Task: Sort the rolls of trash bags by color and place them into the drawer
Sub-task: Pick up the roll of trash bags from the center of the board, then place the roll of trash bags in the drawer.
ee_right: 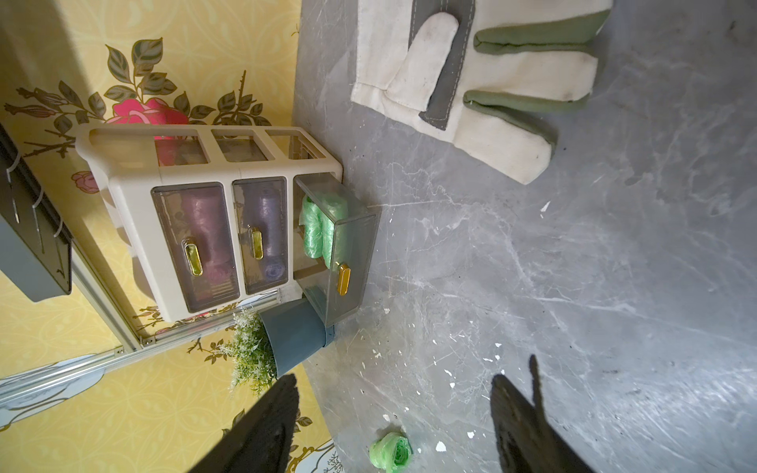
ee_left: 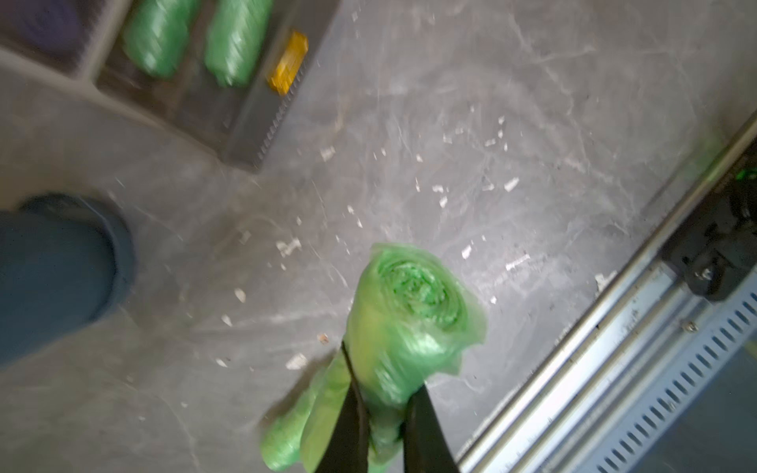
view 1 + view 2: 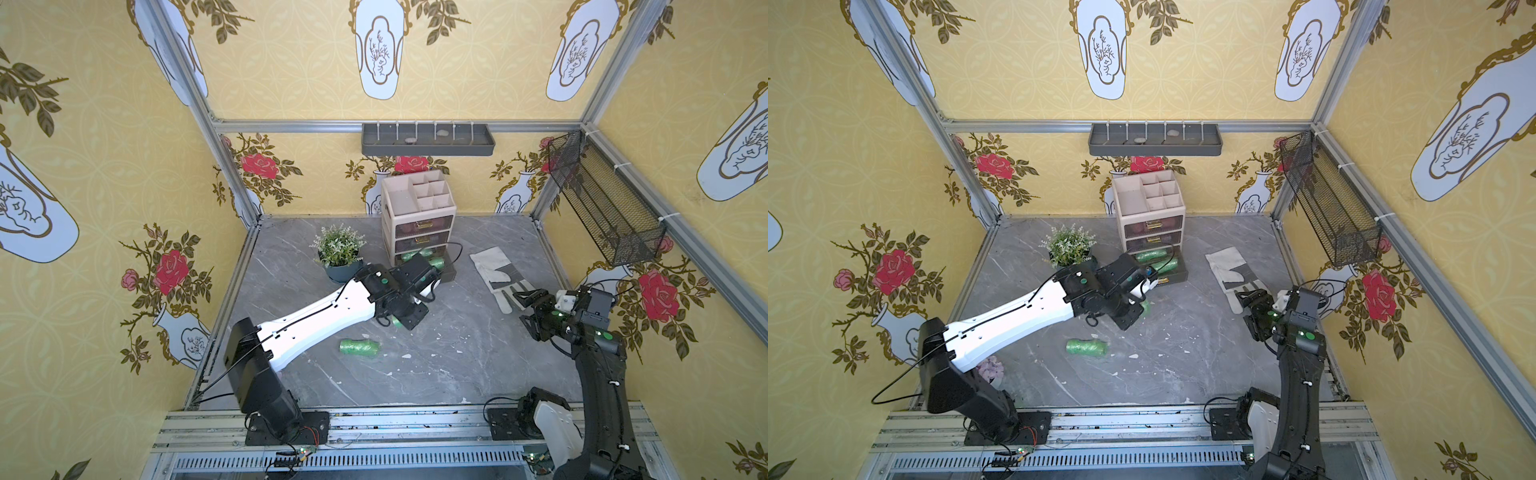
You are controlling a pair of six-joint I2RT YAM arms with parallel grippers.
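Grey marble tabletop [image 3: 1183,365] bearing: beige drawer unit [image 3: 1148,199], bottom drawer [image 3: 1174,276] open with green rolls [image 3: 1163,264] inside; potted plant [image 3: 1068,247]; work glove [image 3: 1229,270]; loose green roll [image 3: 1086,347]; half-hidden green roll [image 3: 1145,307] held above the table in left gripper [image 3: 1017,320]; lilac flower cluster [image 3: 990,369]; right gripper [image 3: 1246,305], jaws apart, near the glove's fingers.

My bench [image 3: 457,374] is a grey, white-veined marble slab. At its back stands a beige drawer unit [image 3: 417,208]. A potted plant [image 3: 338,253] stands just beside it on my left, and a work glove [image 3: 492,266] lies flat on my right. One green roll of trash bags [image 3: 359,347] lies on its side near the middle, among scattered white scraps [image 3: 406,356]. A lilac flower cluster [image 3: 990,368] sits at the left edge.
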